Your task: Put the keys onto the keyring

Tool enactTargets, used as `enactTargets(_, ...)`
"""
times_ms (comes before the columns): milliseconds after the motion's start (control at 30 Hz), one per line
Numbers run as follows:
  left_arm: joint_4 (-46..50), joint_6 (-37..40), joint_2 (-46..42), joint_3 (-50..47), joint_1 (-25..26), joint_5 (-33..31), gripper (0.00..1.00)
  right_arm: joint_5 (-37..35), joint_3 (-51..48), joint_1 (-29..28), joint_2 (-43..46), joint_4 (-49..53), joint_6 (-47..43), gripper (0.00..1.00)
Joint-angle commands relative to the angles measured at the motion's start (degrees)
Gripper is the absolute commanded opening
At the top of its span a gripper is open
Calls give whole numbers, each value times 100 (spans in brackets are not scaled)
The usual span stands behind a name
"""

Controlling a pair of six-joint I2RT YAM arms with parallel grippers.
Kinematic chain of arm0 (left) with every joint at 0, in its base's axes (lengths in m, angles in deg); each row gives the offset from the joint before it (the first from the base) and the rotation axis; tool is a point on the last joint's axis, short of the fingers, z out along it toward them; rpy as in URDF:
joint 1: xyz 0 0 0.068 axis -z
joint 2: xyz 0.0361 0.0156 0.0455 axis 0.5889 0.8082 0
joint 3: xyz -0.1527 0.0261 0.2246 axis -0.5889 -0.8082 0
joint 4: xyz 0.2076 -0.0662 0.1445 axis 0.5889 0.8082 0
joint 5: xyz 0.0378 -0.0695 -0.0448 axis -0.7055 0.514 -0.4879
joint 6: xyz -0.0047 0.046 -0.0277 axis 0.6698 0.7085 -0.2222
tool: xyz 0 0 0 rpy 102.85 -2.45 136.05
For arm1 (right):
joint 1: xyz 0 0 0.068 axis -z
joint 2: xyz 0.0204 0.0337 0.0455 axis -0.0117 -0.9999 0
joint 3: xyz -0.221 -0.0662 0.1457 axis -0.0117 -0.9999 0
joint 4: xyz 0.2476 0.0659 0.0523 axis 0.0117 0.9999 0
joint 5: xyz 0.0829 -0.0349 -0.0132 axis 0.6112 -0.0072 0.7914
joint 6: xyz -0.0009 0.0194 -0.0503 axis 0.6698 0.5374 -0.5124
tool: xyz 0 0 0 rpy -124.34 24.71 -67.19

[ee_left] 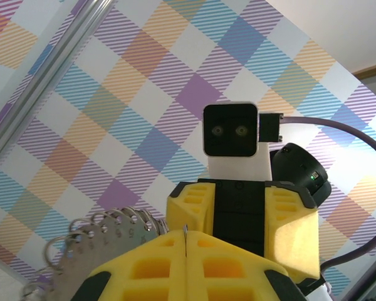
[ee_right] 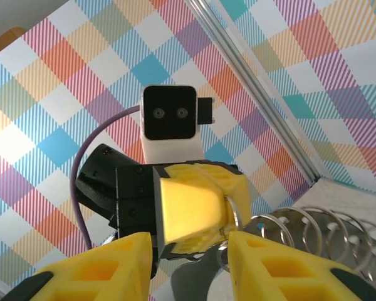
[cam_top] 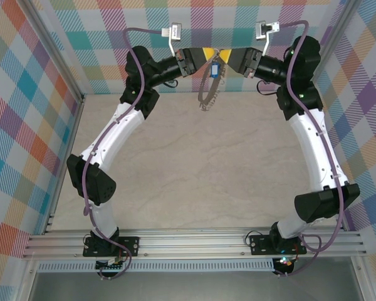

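Left gripper [ee_left: 185, 266], pressed together on the keyring [cam_top: 206, 100] hanging at 12 o'clock above the table, faces the right gripper [ee_right: 191, 257], jaws partly spread around the rim, with the blue-tagged key [cam_top: 214, 68] between them, threading seemingly unfinished

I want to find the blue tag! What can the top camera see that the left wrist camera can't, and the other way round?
Top camera: the blue tag, the table and the whole white arms. Left wrist camera: two round lenses on the right arm's camera, close up. Both: the keyring, the left tool and the right tool.
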Motion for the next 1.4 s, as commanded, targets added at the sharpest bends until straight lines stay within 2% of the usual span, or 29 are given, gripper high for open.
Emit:
enactTargets(0, -408, -34, -89, 3, 60, 81, 0, -72, 127, -35, -22, -187, 48, 37)
enactTargets(533, -418, -34, -102, -14, 60, 113, 0, 14, 271, -127, -223, -220, 118, 32)
enactTargets(667, -418, -34, -95, -9, 60, 110, 0, 16, 315, -130, -247, -195, 102, 24)
enactTargets(833, -412, -32, -95, -17, 60, 110, 0, 14, 396, -136, -277, -53, 8, 2)
enactTargets(967, -11, 215, -131, 42, 55, 80, 1, 60, 582, -129, -289, 499, -377, 0)
enactTargets(1100, 976, 1063, -364, 75, 10, -36, 42, 189, 1074, -116, -388, 1951, -1344, 0)
enactTargets(1167, 1450, 1473, -497, 111, -48, -71, 53, 276, 1344, -105, -472, 2698, -1870, 0)
enactTargets(1267, 2135, 2054, -630, 191, -131, -63, 61, 334, 1775, -105, -645, 3818, -2648, 0)
enactTargets(1367, 2884, 2647, -691, 359, -203, -23, 63, 279, 2396, -105, -960, 5041, -3448, 0)
